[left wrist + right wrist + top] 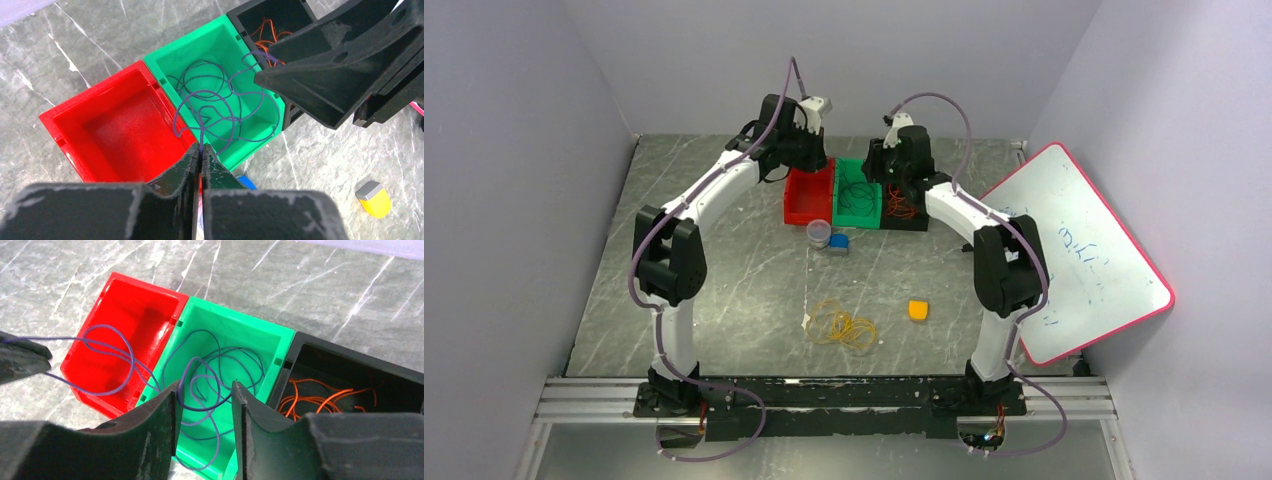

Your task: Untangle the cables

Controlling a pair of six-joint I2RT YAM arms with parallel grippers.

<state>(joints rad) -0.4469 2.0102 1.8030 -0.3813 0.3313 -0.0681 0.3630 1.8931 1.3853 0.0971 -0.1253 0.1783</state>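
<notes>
Three bins are sitting beneath the fingers (pixel 150 440): red bin (pixel 120 125), green bin (pixel 210 45), black bin (pixel 350 357). Three cables are showing: purple cable (pixel 210 92), orange cable (pixel 320 401), yellow cable (pixel 842 327).

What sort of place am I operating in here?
Likely a robotics lab cell: plain lilac walls box in a marble-patterned table, a red bin, green bin and black bin stand in a row, and a scribbled whiteboard leans at the right.

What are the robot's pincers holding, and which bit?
Left pincer pinches the purple cable by one strand leading up from the green bin; right pincer holds nothing.
</notes>
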